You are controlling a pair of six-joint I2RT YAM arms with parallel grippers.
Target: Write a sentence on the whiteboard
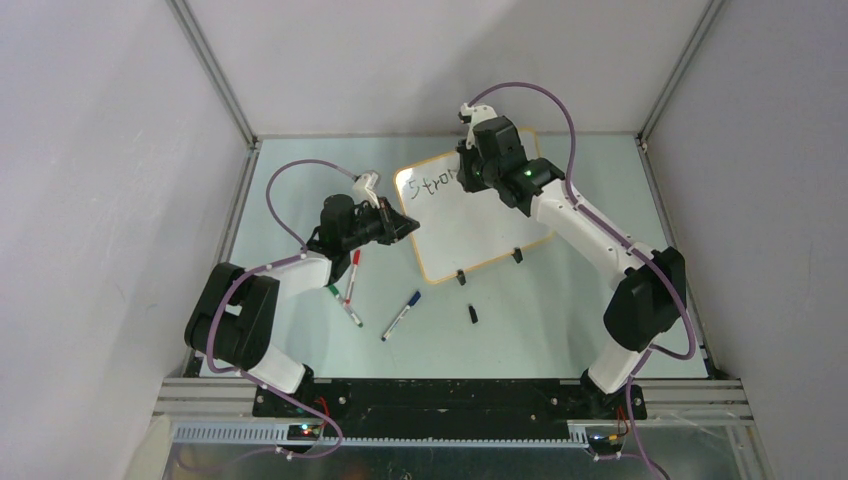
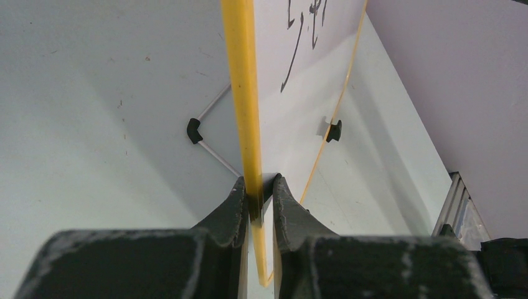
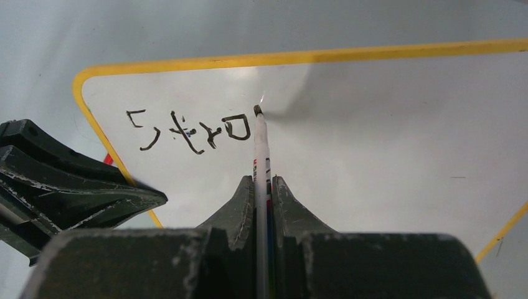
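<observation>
The whiteboard point(image 1: 480, 225) is standing propped at a slant on the table point(image 1: 560, 300), a little above the centre of the top view, with its two clip feet point(image 1: 461, 277) pointing toward the lower edge of the frame. The left gripper point(image 1: 405, 225) is reaching in from the left and is pinching the board's left rim. In the left wrist view the yellow rim is running straight down between the two closed fingers point(image 2: 231, 205), and most of the board is being cut off by the frame there. The right gripper point(image 1: 470, 170) is hanging over the upper part of the board and is hiding the middle of the top edge in the top view. It is clamping a thin white marker point(image 3: 259, 149) between its fingers. The dark tip is standing at the board surface just to the right of the last letter, and it seems to be meeting its own reflection. The sentence point(image 3: 187, 131) is reading only "Stro" for now, in the upper left area of the board. In the top view the arm is covering whatever lies to the right of these letters. Three loose pens point(image 1: 401, 316) and a small black cap point(image 1: 473, 314) are lying on the table below the board. Their colours show as one blue end, one red end and one green end.
</observation>
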